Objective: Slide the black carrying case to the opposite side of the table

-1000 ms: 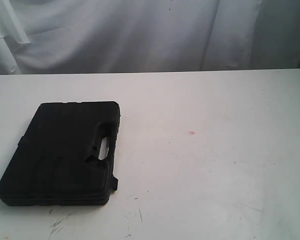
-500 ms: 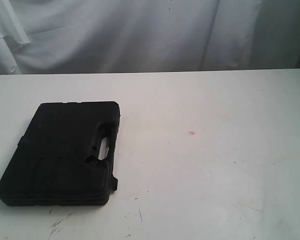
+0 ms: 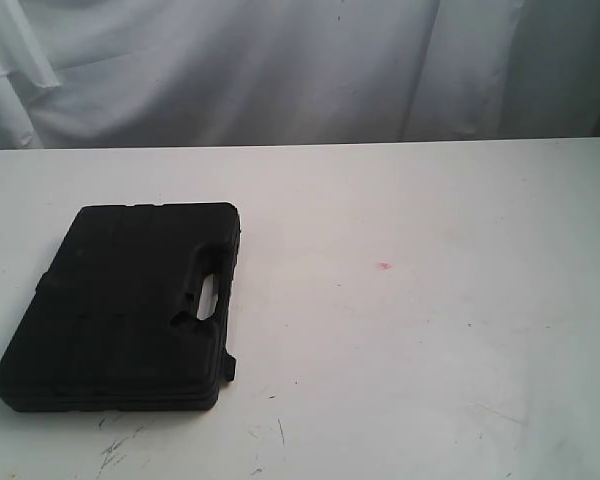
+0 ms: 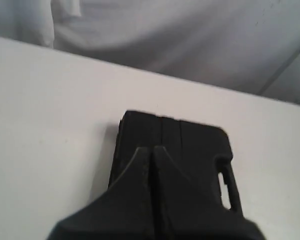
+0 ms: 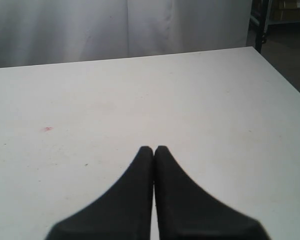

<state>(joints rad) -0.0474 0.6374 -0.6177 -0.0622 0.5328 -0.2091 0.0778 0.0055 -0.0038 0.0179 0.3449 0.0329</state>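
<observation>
On scuffed white table (image 3: 430, 350), black case (image 3: 120, 300), curtain (image 3: 230, 70) behind, left gripper (image 4: 151, 149) and right gripper (image 5: 153, 148) pinched together

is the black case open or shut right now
Shut. The black carrying case lies flat on the table, its two halves together, with no gap and nothing of the inside showing.
</observation>
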